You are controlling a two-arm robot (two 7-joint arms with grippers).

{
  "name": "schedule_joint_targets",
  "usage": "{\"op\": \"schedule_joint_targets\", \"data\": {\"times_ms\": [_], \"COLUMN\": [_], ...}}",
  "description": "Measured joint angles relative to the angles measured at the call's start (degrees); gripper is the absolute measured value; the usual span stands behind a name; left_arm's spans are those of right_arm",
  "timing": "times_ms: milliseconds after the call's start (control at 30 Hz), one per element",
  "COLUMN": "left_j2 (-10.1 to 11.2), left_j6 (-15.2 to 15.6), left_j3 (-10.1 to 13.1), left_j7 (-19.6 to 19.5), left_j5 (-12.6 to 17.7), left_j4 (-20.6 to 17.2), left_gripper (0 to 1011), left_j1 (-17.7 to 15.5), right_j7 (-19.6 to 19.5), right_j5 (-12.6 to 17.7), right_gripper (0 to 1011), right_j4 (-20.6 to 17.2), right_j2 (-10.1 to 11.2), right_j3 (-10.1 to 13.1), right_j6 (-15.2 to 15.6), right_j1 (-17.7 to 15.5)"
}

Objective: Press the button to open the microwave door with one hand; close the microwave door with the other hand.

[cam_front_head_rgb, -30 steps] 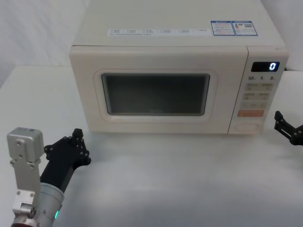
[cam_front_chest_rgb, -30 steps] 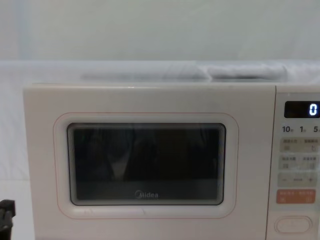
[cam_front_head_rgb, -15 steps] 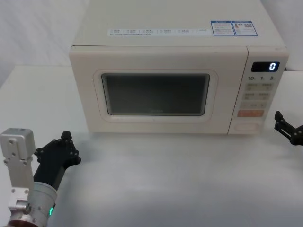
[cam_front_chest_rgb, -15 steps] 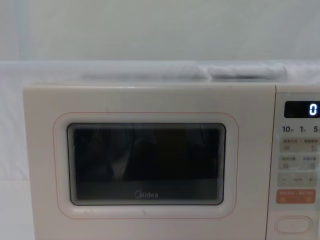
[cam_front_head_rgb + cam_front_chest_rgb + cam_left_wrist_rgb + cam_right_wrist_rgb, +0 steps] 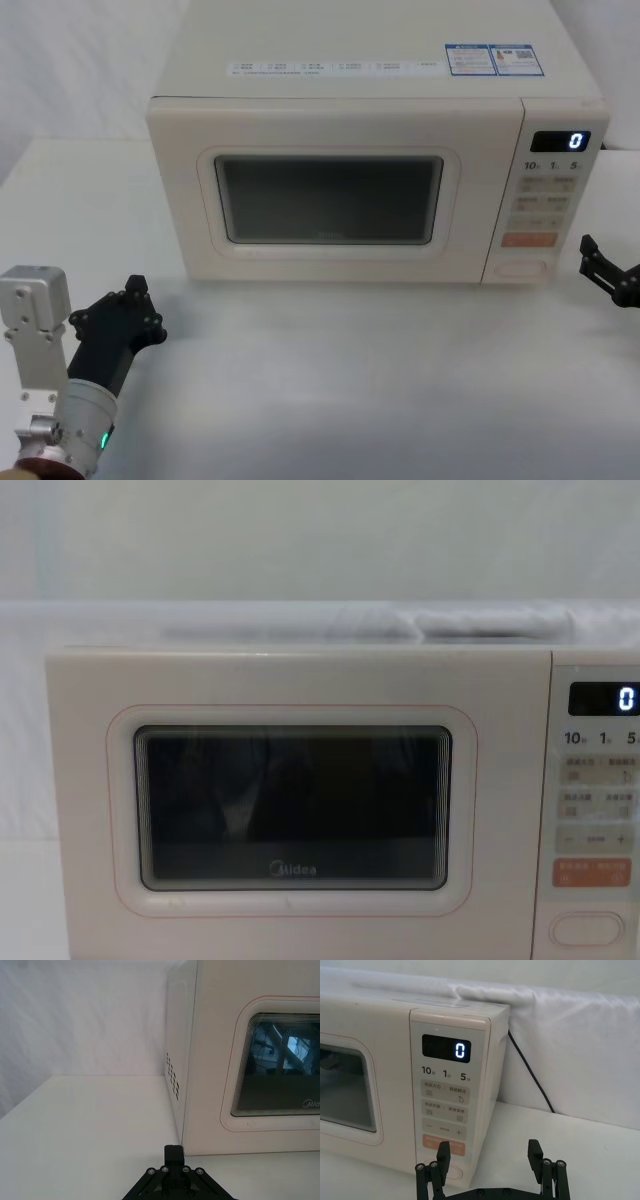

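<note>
The cream-white microwave [image 5: 360, 110] stands at the middle of the table with its door [image 5: 330, 200] closed; the dark window and Midea logo face me [image 5: 293, 810]. The oval button [image 5: 523, 267] sits at the bottom of the control panel [image 5: 587, 929], under the orange-pink key. My left gripper [image 5: 135, 286] rests low on the table off the door's front left corner, shut and holding nothing [image 5: 174, 1151]. To the right of the panel my right gripper [image 5: 589, 254] hangs open and empty [image 5: 489, 1154], a short way in front of the button [image 5: 456, 1173], touching nothing.
The black display [image 5: 446, 1048] reads 0. A black cable [image 5: 530, 1072] runs down the white cloth backdrop behind the microwave's right side. White tabletop [image 5: 340, 380] spreads in front of the microwave and to both sides.
My left gripper has drawn back from near the door's lower left corner, moving left and toward me, and has dropped out of the chest view. The right gripper and the door have not moved.
</note>
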Motion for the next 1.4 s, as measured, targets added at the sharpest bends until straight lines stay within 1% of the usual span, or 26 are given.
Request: {"op": "schedule_joint_targets", "data": {"times_ms": [67,433,500,567,600,633,667,700,733,767,867,933,967,1067,1100,1133,1167,1200,1400], "left_j2": [0.0,0.0,0.1,0.1,0.1,0.1,0.1,0.1,0.1,0.1,0.1,0.1,0.1,0.1,0.1,0.1,0.1,0.1,0.1], "left_j6": [0.0,0.0,0.0,0.0,0.0,0.0,0.0,0.0,0.0,0.0,-0.1,-0.1,-0.1,-0.1,-0.1,-0.1,-0.1,-0.1,-0.1], "left_j3": [0.0,0.1,0.1,0.2,0.2,0.2,0.2,0.2,0.2,0.2,0.2,0.2,0.2,0.2,0.2,0.2,0.2,0.2,0.2], "left_j7": [0.0,0.0,0.0,0.0,0.0,0.0,0.0,0.0,0.0,0.0,0.0,0.0,0.0,0.0,0.0,0.1,0.1,0.0,0.0], "left_j5": [0.0,0.0,0.0,0.0,0.0,0.0,0.0,-0.1,-0.1,-0.1,-0.1,-0.1,-0.1,-0.1,-0.1,-0.1,-0.1,-0.1,-0.1], "left_j4": [0.0,-0.1,-0.1,-0.1,-0.1,-0.1,-0.2,-0.2,-0.2,-0.2,-0.2,-0.2,-0.2,-0.2,-0.2,-0.2,-0.2,-0.2,-0.2], "left_gripper": [4,285,370,428,485,485,536,557,618,618,737,773,824,902,902,947,962,1001,1001], "left_j1": [0.0,0.1,0.1,0.1,0.1,0.1,0.1,0.1,0.1,0.1,0.1,0.1,0.1,0.1,0.1,0.1,0.1,0.1,0.1], "right_j7": [0.0,0.0,0.0,0.0,0.0,0.0,0.0,0.0,0.0,0.0,0.0,0.0,0.0,0.0,0.0,0.0,0.0,0.0,0.0], "right_j5": [0.0,0.0,0.0,0.0,0.0,0.0,0.0,0.0,0.0,0.0,0.0,0.0,0.0,0.0,0.0,0.0,0.0,0.0,0.0], "right_gripper": [1002,1002,1002,1002,1002,1002,1002,1002,1002,1002,1002,1002,1002,1002,1002,1002,1002,1002,1002], "right_j4": [0.0,0.0,0.0,0.0,0.0,0.0,0.0,0.0,0.0,0.0,0.0,0.0,0.0,0.0,0.0,0.0,0.0,0.0,0.0], "right_j2": [0.0,0.0,0.0,0.0,0.0,0.0,0.0,0.0,0.0,0.0,0.0,0.0,0.0,0.0,0.0,0.0,0.0,0.0,0.0], "right_j3": [0.0,0.0,0.0,0.0,0.0,0.0,0.0,0.0,0.0,0.0,0.0,0.0,0.0,0.0,0.0,0.0,0.0,0.0,0.0], "right_j6": [0.0,0.0,0.0,0.0,0.0,0.0,0.0,0.0,0.0,0.0,0.0,0.0,0.0,0.0,0.0,0.0,0.0,0.0,0.0], "right_j1": [0.0,0.0,0.0,0.0,0.0,0.0,0.0,0.0,0.0,0.0,0.0,0.0,0.0,0.0,0.0,0.0,0.0,0.0,0.0]}}
